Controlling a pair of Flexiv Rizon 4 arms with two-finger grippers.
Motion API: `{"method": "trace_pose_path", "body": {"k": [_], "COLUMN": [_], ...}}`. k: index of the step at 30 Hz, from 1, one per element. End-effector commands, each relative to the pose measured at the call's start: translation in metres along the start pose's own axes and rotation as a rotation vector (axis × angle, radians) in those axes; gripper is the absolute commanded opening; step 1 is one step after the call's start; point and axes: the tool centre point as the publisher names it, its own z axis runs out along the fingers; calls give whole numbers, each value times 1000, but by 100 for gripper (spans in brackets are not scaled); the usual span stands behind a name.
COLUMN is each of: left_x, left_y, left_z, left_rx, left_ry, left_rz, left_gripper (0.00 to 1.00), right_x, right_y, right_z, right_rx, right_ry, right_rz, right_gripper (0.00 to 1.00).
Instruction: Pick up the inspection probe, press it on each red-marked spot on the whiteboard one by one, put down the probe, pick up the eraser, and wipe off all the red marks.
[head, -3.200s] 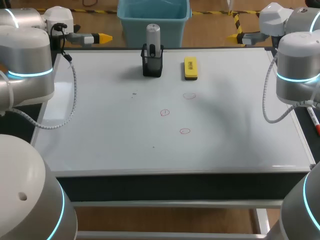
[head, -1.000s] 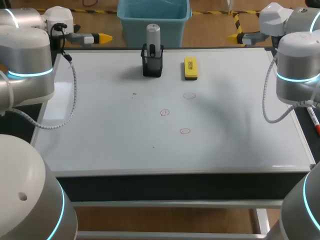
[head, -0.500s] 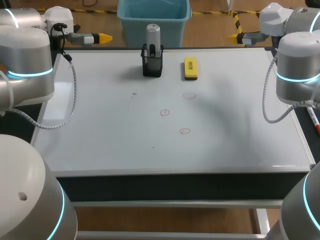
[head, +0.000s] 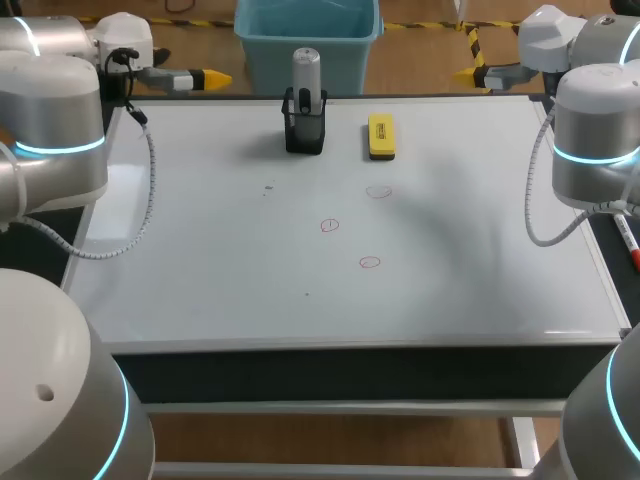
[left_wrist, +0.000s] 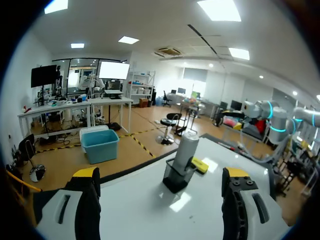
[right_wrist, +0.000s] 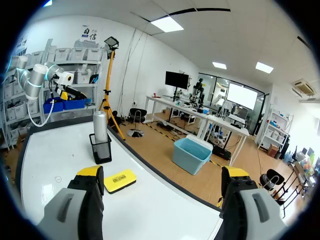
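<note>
Grey probe (head: 306, 68) stands upright in its black holder (head: 304, 130) at the whiteboard's (head: 200, 250) far edge, with the yellow eraser (head: 381, 136) just beside. We judge it rigid, smooth, fairly light, so we would grip the exposed upper barrel and lift straight up. Left gripper (head: 208, 77) and right gripper (head: 466, 73) are both spread wide and empty.

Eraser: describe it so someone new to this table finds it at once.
Start at the whiteboard that covers the table and look along its far edge, where a black holder stands with the grey probe upright in it. Just right of that holder lies the eraser, flat on the board. It is the only yellow block, low and oblong, unlike the tall grey probe.
</note>
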Motion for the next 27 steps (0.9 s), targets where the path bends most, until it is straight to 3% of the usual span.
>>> {"method": "trace_pose_path", "body": {"k": [1,9,18,21,27], "left_x": [-7,11,23,28,37], "left_y": [7,9,15,16,16], "left_z": [7,23,45,52,73], "left_rx": [43,110,291,323,288], "left_ry": [138,353,629,678,729], "left_rz": [54,136,171,197,235], "left_gripper": [100,100,100,100,100], "right_x": [0,0,0,0,0], "right_y": [0,0,0,0,0], "right_z": [0,0,0,0,0], "right_rx": [1,1,1,1,1], "right_ry": [1,1,1,1,1], "right_rz": [0,0,0,0,0], "right_gripper": [100,100,100,100,100]}}
